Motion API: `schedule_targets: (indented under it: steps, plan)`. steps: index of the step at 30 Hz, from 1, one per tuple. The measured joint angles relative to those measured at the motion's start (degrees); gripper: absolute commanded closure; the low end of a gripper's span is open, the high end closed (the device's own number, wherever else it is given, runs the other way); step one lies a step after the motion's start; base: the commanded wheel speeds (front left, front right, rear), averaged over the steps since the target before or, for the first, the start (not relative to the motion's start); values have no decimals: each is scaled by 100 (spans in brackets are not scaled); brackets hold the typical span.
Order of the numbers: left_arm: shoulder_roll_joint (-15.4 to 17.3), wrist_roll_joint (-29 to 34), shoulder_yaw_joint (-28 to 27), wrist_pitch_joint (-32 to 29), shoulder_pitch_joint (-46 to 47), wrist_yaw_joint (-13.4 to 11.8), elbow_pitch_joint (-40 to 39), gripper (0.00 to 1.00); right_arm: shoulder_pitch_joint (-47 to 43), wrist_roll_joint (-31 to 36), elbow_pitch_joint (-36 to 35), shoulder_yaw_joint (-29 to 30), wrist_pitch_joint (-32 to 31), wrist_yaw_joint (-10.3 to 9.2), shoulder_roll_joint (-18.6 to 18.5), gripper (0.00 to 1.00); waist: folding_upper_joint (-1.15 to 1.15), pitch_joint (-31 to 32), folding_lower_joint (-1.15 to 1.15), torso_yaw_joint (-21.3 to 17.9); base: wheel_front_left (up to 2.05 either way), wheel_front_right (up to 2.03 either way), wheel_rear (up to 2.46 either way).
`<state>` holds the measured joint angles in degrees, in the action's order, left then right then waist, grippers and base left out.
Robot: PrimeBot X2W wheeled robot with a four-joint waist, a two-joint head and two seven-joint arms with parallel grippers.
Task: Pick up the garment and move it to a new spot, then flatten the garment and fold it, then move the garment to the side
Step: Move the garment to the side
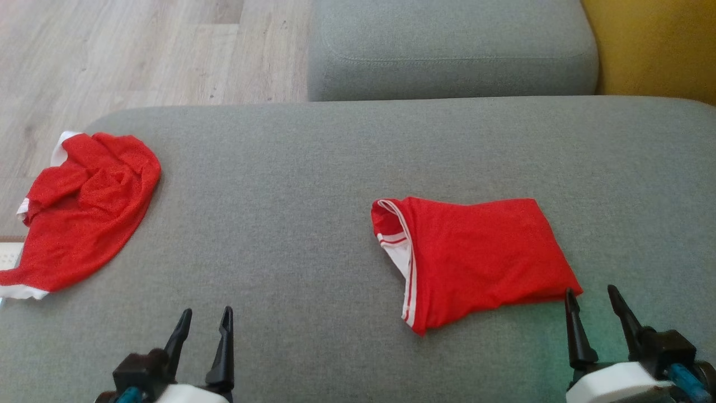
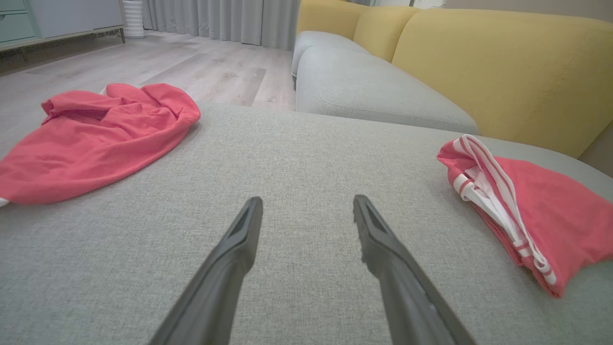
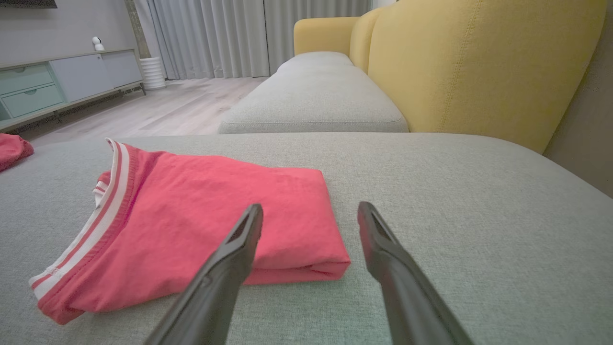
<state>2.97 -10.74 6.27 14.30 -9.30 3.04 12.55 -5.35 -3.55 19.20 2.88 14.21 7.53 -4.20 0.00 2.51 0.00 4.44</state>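
L gripper (image 1: 207,309) & R gripper (image 1: 590,289) both wide, holding nothing. Folded cloth (image 1: 475,252), red, soft, squarish w/ white-striped edge, lies on rough grey sofa (image 1: 279,196). Crumpled cloth (image 1: 84,212) far left.

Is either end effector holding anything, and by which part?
Nothing is held: left end effector and right end effector stand open and empty; the folded garment lies free.

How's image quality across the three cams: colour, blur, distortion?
Head view: even soft light, no glare; folded red garment with white striped trim looks saturated, faint green cast on the grey fabric cushion beside the right gripper. Left wrist view: wide-angle stretch, crumpled red garment washed to coral. Right wrist view: same wash, dark fingers slightly soft.
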Motion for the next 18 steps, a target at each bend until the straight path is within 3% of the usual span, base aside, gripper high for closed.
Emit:
schedule_targets:
  steps: [9,13,18]
  plan:
    - [0,0,23,0,14,0,12,0,279,-388,54,-76,-250,0,-32,0,0,-144,0,63,0,0,0]
    - [1,-1,45,0,32,-1,9,0,1017,-786,69,-75,-1168,0,-238,0,0,-301,0,109,0,0,0]
    - [1,-20,200,0,280,-2,21,0,1998,-926,358,-14,-2753,0,-468,0,0,-610,1,188,0,0,0]
